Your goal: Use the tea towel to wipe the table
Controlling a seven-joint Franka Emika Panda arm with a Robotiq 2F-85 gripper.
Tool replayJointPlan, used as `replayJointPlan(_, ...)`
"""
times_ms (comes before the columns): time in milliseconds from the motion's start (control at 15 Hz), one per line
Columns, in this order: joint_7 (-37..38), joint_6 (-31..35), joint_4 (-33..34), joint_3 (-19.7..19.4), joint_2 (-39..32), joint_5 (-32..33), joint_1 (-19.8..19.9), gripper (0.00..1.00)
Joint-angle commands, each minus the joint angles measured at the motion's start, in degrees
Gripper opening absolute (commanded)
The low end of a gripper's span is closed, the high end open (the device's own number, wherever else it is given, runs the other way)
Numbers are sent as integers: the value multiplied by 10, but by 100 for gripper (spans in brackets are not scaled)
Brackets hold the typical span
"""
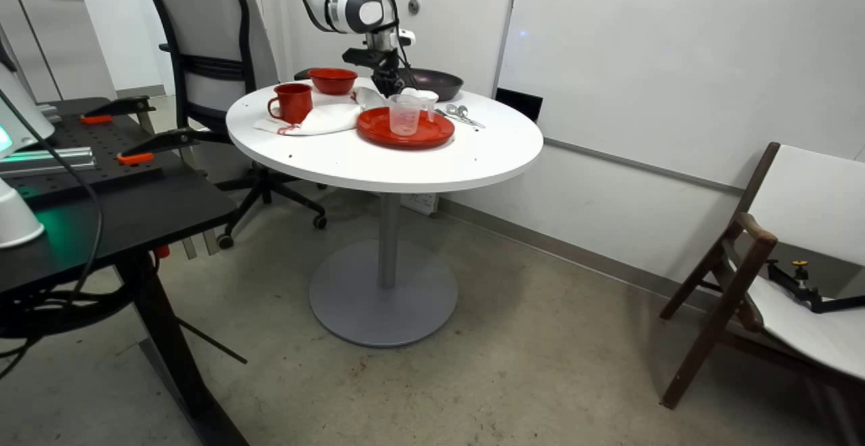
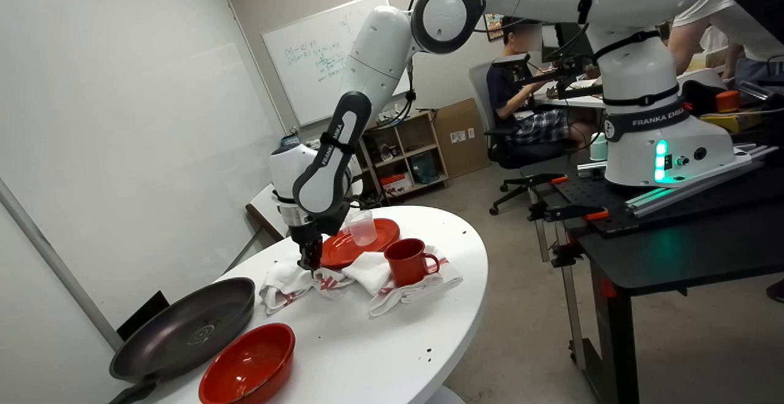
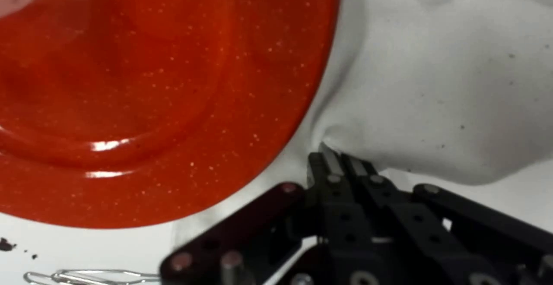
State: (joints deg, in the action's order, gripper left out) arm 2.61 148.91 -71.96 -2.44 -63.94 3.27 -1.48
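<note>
The table (image 1: pixel 324 162) is round and white-topped; it shows in both exterior views (image 2: pixel 367 343). The white tea towel with red stripes (image 2: pixel 367 272) lies crumpled across it, partly under a red mug (image 2: pixel 407 261). It also shows in an exterior view (image 1: pixel 331 120) and fills the right of the wrist view (image 3: pixel 432 82). My gripper (image 3: pixel 339 155) points down at the towel beside the red plate (image 3: pixel 242 147). Its fingers are nearly together, with a fold of towel pinched at the tips. In both exterior views the gripper (image 1: pixel 390 88) (image 2: pixel 310 260) is low at the towel.
A clear plastic cup (image 1: pixel 404 118) stands on the plate. A red bowl (image 2: pixel 251 364) and a dark pan (image 2: pixel 190 330) stand on the table. Metal utensils (image 3: pixel 95 276) lie near the plate. Dark specks (image 3: pixel 6 245) dot the tabletop. An office chair (image 1: pixel 216 34) stands behind the table.
</note>
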Motion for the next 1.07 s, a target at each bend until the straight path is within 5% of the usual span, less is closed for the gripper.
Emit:
replayJointPlan(0,25,3,24,9,-27,-22,2,1)
replayJointPlan(1000,-15,-7,45,77,-48,-32,-9,1)
